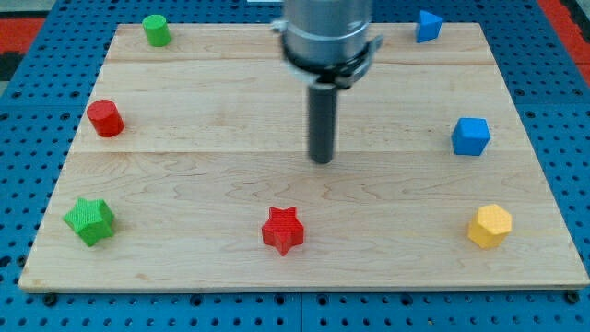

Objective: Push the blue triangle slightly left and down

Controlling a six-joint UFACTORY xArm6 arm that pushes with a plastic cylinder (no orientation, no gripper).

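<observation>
The blue triangle (427,26) sits at the view's top right corner of the wooden board (184,184). My tip (321,160) is near the board's middle, well to the left of and below the blue triangle, touching no block. A blue cube (470,136) lies at the right, below the triangle.
A green cylinder (156,30) is at the top left, a red cylinder (106,118) at the left, a green star (89,221) at the bottom left, a red star (283,230) at the bottom middle, a yellow hexagon block (489,226) at the bottom right. Blue pegboard surrounds the board.
</observation>
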